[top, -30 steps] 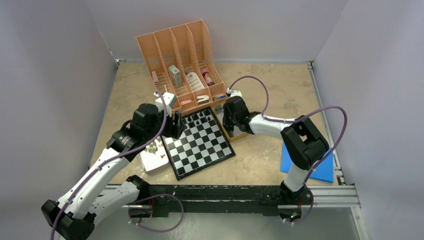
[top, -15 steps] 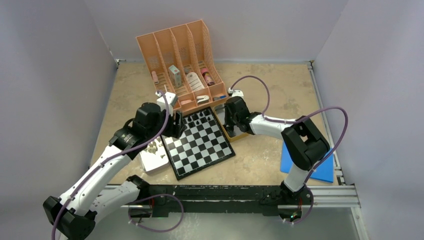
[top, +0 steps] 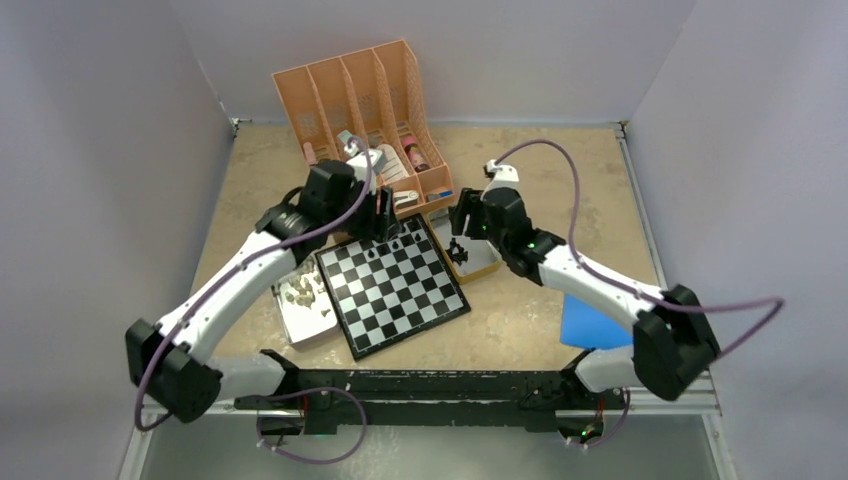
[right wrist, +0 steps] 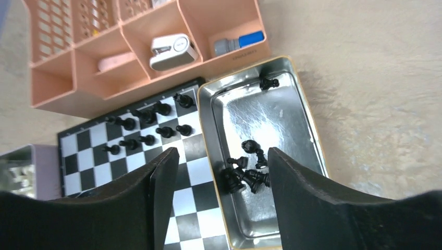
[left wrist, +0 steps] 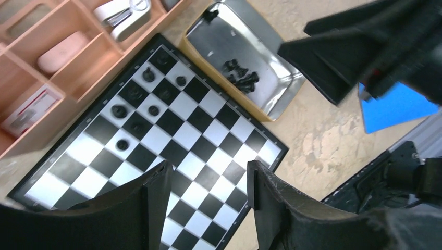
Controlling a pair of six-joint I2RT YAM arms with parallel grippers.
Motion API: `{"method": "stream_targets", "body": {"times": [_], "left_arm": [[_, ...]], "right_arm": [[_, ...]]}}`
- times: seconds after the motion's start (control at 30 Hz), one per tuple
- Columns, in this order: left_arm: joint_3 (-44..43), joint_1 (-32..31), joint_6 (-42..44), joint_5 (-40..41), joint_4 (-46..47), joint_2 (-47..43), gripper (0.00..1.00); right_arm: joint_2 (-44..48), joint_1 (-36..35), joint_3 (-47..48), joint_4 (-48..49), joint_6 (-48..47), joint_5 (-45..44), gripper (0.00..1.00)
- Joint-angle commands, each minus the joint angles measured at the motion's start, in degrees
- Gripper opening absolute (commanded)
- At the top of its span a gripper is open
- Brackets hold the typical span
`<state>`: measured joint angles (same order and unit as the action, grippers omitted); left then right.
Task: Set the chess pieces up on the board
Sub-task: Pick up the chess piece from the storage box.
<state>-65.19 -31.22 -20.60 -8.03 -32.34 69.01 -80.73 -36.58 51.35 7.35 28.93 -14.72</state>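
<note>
Both arms have just moved. The left arm has swung from the far-left corner of the board (top: 400, 300) to over the middle of its far edge. There the left tool (left wrist: 208, 166) hangs with its jaws apart and nothing between them. The right arm has stretched out and lifted. The right tool (right wrist: 223, 153) has gone from nearly closed to spread wide, and it is empty. It is high over the line where the board meets a metal tray (right wrist: 271, 120). Most likely the right arm is free to fetch another piece from that tray, so the setting-up is only partly done.

There is one board, lying mid-bench (top: 560, 190). About nine black chess pieces (right wrist: 183, 129) stand on its two far rows, though the exact number is hard to make out. About seven more lie in the metal tray just right of the board, one alone in the far corner and the rest in a clump. The beige pieces (top: 298, 290) sit in a second tray (top: 310, 322) just left of the board, too small to count, and none is on the board. Also on the bench are one orange organiser (top: 350, 100) behind the board and one blue sheet (top: 590, 325) to the right.
</note>
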Motion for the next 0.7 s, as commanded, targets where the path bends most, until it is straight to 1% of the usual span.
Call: {"method": "stream_targets", "body": {"times": [0.0, 0.07, 0.17, 0.23, 0.33, 0.4, 0.5, 0.6, 0.67], "left_arm": [[-8.4, -0.3, -1.9, -8.7, 1.8, 8.0, 0.52], [-11.5, -0.5, -2.1, -10.7, 2.0, 12.3, 0.48], [-15.4, -0.9, -1.9, -11.1, 2.5, 18.9, 0.46], [-18.1, -1.6, -1.7, -10.9, 2.4, 23.1, 0.44], [-22.3, -3.9, -1.0, -8.8, 2.3, 30.1, 0.35], [-25.0, -5.1, -0.6, -7.1, 2.1, 34.4, 0.32], [-30.3, -6.8, 1.3, -5.8, 1.4, 40.6, 0.31], [-35.3, -8.4, 2.3, -1.8, -0.8, 46.2, 0.27], [-37.3, -9.1, 2.5, -0.5, -1.8, 48.8, 0.26]], "right_arm": [[11.2, 0.2, -3.4, -0.5, 3.6, -5.6, 0.69], [17.2, 0.2, -5.1, -1.0, 5.0, -6.2, 0.71], [26.2, 0.2, -7.2, -0.7, 5.6, -6.5, 0.73], [31.7, 0.2, -8.0, 0.4, 4.3, -5.5, 0.71], [39.0, 0.2, -9.2, 1.2, 3.9, -5.9, 0.68], [41.9, 0.2, -9.7, 0.9, 3.7, -6.5, 0.68], [44.8, 0.2, -9.8, -0.2, 3.3, -7.0, 0.67], [46.4, 0.2, -10.8, -0.4, 2.8, -6.8, 0.67], [46.6, 0.2, -11.0, -1.0, 2.6, -6.6, 0.66]]}}
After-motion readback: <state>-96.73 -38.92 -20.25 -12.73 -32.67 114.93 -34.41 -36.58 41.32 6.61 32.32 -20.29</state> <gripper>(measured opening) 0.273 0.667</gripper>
